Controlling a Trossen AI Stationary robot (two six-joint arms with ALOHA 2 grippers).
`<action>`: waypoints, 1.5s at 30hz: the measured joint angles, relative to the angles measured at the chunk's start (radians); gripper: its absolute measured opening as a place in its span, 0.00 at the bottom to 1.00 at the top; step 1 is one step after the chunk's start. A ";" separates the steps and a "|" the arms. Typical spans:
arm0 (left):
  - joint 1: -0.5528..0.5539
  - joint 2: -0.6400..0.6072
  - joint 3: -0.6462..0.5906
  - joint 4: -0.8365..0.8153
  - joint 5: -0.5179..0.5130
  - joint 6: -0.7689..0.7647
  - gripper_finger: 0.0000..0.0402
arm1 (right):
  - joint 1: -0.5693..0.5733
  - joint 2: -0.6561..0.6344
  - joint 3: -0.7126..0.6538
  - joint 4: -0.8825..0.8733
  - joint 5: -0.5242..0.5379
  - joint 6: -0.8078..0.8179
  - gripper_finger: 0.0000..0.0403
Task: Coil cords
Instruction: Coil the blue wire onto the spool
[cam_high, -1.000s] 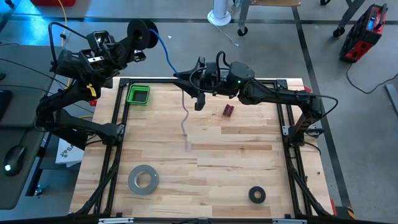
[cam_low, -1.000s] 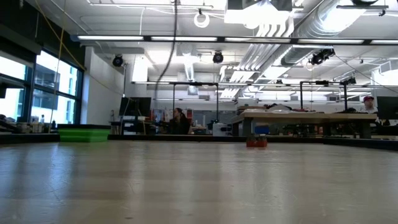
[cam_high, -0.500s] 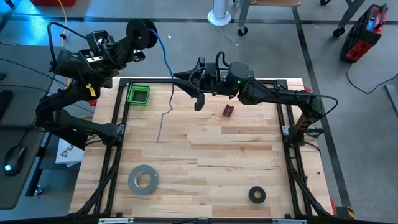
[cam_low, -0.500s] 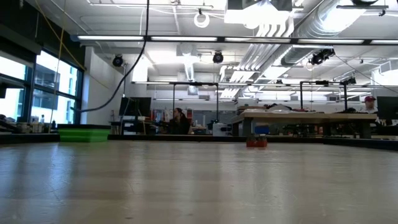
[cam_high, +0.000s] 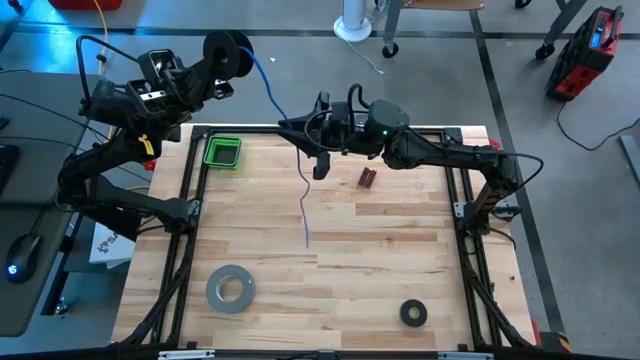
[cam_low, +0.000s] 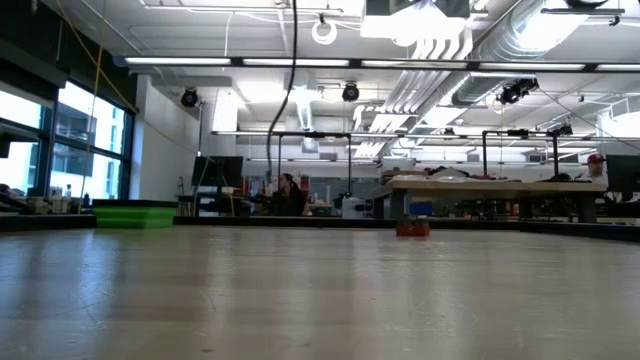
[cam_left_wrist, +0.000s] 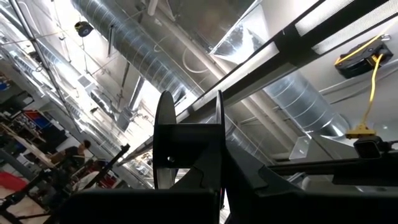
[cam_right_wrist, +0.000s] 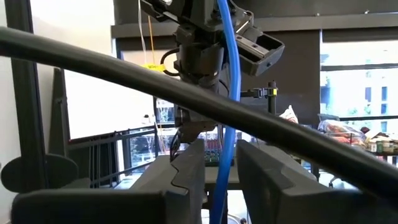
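Two dark arms reach over the far edge of a wooden table (cam_high: 330, 300), seen from above. The left gripper (cam_high: 222, 62) is raised beyond the table's far left corner and is clamped shut on a small black spool (cam_high: 228, 48); in the left wrist view the spool (cam_left_wrist: 186, 146) stands on edge between the dark fingers, its two round flanges facing sideways. A thin blue cord (cam_high: 272, 88) leaves the spool, arcs down toward the right gripper (cam_high: 318, 130) at the middle of the far edge, passes through it, and hangs as a loose tail over the boards, ending near the table's centre (cam_high: 305, 240). In the right wrist view the cord (cam_right_wrist: 225, 124) runs upright through the narrow gap between the two fingers (cam_right_wrist: 186, 171); the jaws stand partly closed around it, though whether the pads actually pinch the cord cannot be told from this angle. In the low view the cord (cam_low: 290, 70) shows as a dark line dropping from above. Other items on the table: a green bin (cam_high: 222, 152) at the far left corner, a small red object (cam_high: 367, 178) just beside the right arm, a large grey tape roll (cam_high: 230, 288) near the front left, and a black ring (cam_high: 413, 313) near the front right. A person (cam_low: 287, 193) sits in the room behind.
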 joint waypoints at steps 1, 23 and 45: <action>0.000 0.000 0.000 0.000 0.000 0.000 0.00 | 0.000 0.000 0.000 0.001 0.000 0.000 0.20; 0.000 0.000 0.000 0.000 0.000 0.000 0.00 | 0.000 0.000 0.000 0.000 0.019 -0.019 0.32; 0.000 -0.004 0.000 0.000 0.007 0.000 0.00 | 0.011 0.000 0.000 0.007 0.036 -0.041 0.21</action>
